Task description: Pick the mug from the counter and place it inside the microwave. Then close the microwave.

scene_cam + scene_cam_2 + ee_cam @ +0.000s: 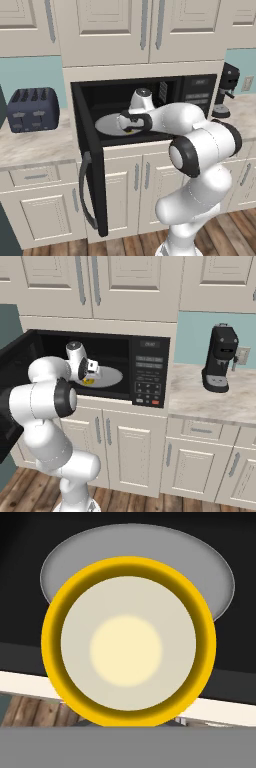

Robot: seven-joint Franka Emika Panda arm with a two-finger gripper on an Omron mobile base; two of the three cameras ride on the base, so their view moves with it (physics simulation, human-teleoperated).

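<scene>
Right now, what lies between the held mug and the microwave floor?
The round plate, in the hand view: it sits under and behind the mug, which the shut pincer holds inside the microwave.

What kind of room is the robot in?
It looks like a kitchen, a computer-drawn one. There's a wide black built-in microwave with its door open, a dark blue-grey toaster on the beige marbled stone counter, and a tall black coffee machine.
</scene>
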